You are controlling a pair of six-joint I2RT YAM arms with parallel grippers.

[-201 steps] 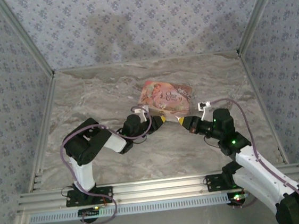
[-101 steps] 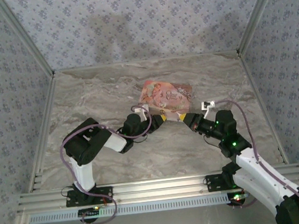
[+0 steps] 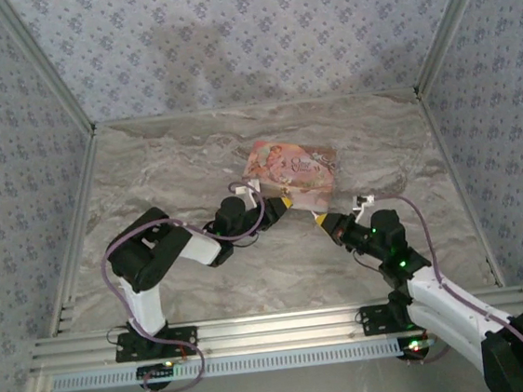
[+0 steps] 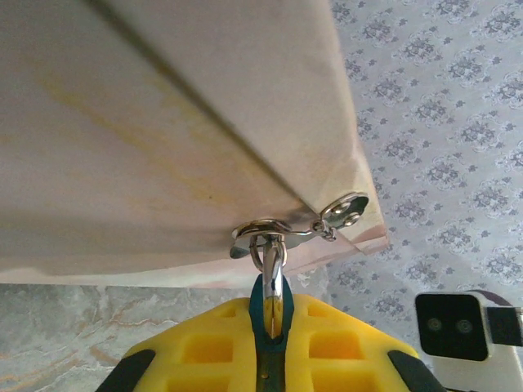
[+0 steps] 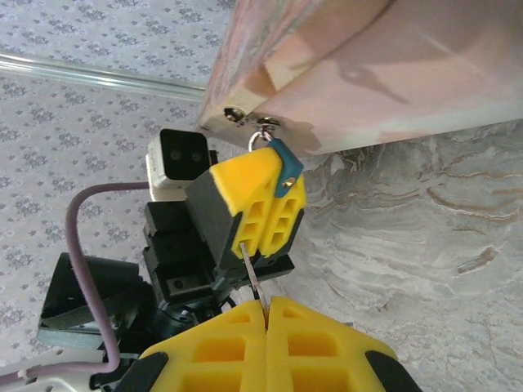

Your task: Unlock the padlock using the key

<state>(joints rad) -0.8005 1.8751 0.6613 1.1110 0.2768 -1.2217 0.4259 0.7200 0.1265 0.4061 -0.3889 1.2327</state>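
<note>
Left gripper (image 4: 270,347) clamped on padlock (image 5: 283,162); right gripper (image 5: 265,309) pinching key (image 5: 250,273), near padlock.

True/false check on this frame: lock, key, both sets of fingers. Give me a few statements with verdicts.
1. The left fingers are clamped on the padlock. True.
2. The padlock hangs free of the box. False: its shackle is hooked through a metal ring on the box edge.
3. The right fingers are shut on the key. True.
4. The key is already inside the padlock. False: in the right wrist view its tip stops short of the padlock, in front of the left fingers.
</note>
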